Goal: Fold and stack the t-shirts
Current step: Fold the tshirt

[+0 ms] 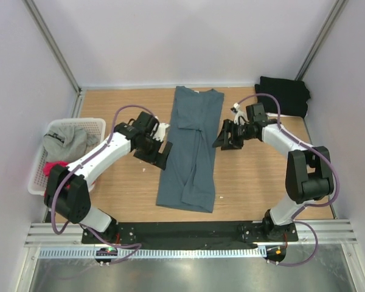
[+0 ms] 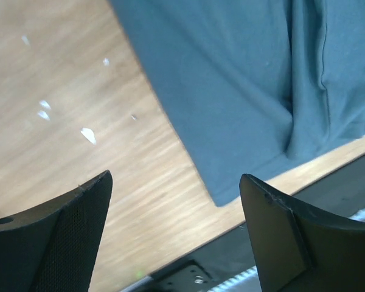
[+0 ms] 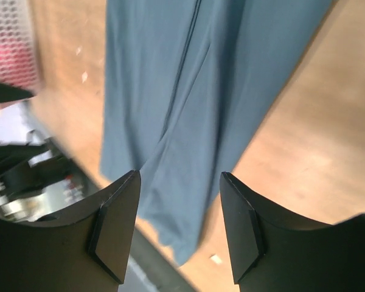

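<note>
My left claw (image 1: 162, 152) is wide open and my right claw (image 1: 226, 136) part open, both holding nothing. The slate blue-grey cloth t-shirt (image 1: 191, 152) lies flat between them, sides folded in to a long strip. Crosswise folds are left, I judge. The black t-shirt (image 1: 284, 95), seemingly folded, is beyond my right claw. The light grey printed t-shirt (image 1: 67, 143) and bright pink t-shirt (image 1: 52, 167) sit unfolded in the white slatted plastic basket (image 1: 97, 121) beyond my left claw.
</note>
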{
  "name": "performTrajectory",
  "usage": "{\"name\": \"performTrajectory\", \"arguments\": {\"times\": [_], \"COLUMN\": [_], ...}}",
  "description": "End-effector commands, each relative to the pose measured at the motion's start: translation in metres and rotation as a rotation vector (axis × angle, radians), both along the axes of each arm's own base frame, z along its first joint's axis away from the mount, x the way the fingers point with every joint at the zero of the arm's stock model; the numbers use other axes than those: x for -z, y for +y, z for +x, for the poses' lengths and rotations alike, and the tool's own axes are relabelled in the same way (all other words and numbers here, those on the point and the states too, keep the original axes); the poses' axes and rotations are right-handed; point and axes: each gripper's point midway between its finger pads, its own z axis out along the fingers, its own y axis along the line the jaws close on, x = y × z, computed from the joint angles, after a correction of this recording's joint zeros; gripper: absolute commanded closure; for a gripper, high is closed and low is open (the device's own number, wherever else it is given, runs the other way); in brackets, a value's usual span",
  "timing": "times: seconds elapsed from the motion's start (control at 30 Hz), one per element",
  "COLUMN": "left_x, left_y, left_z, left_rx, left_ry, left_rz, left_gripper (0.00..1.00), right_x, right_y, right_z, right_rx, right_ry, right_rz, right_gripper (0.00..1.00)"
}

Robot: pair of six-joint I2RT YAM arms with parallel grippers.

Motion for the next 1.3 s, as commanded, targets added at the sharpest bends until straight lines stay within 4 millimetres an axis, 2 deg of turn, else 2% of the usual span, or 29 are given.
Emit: {"name": "performTrajectory", "arguments": {"times": [0.0,0.03,0.07,0.1,0.13,0.2,0.23,0.53,0.63,0.77,0.97,1.03,1.17,1.27], "left_x": [-0.011,-0.009,0.0,-0.001,0.001,0.011,0.015,0.067,0.075,0.08,0.078,0.077,0.078,0.083], "left_y": [-0.017,-0.012,-0.007,-0.008,0.001,0.005,0.008,0.006,0.007,0.008,0.003,-0.002,-0.007,-0.007], "left_z": [0.007,0.007,0.004,0.002,0.01,0.007,0.008,-0.011,-0.018,-0.03,-0.041,-0.051,-0.073,-0.083], "left_rx": [-0.139,-0.156,-0.208,-0.223,-0.277,-0.336,-0.352,-0.431,-0.445,-0.463,-0.464,-0.432,-0.399,-0.406], "left_ry": [0.103,0.126,0.174,0.216,0.23,0.303,0.315,0.524,0.549,0.597,0.614,0.618,0.633,0.642], "left_rz": [-0.276,-0.293,-0.307,-0.361,-0.392,-0.419,-0.42,-0.388,-0.379,-0.371,-0.39,-0.387,-0.367,-0.356], "left_gripper": [0.14,0.14,0.14,0.14,0.15,0.17,0.18,0.22,0.24,0.28,0.4,0.41,0.48,0.57], "right_x": [-0.025,-0.019,-0.017,-0.015,-0.001,0.011,0.024,0.083,0.095,0.107,0.104,0.103,0.105,0.108], "right_y": [0.024,0.024,0.026,0.026,0.025,0.022,0.019,0.008,0.006,0.007,0.021,0.025,0.027,0.031], "right_z": [-0.031,-0.038,-0.045,-0.052,-0.067,-0.079,-0.094,-0.148,-0.162,-0.183,-0.187,-0.189,-0.196,-0.197], "right_rx": [0.038,0.027,0.071,0.083,0.098,0.14,0.155,0.191,0.178,0.169,0.154,0.148,0.133,0.119], "right_ry": [0.14,0.135,0.201,0.214,0.263,0.306,0.367,0.528,0.551,0.61,0.644,0.647,0.659,0.664], "right_rz": [0.277,0.29,0.325,0.341,0.344,0.32,0.294,0.092,0.03,-0.023,0.008,0.016,0.004,-0.001], "right_gripper": [0.39,0.39,0.39,0.38,0.38,0.34,0.33,0.32,0.33,0.35,0.39,0.4,0.41,0.42]}}
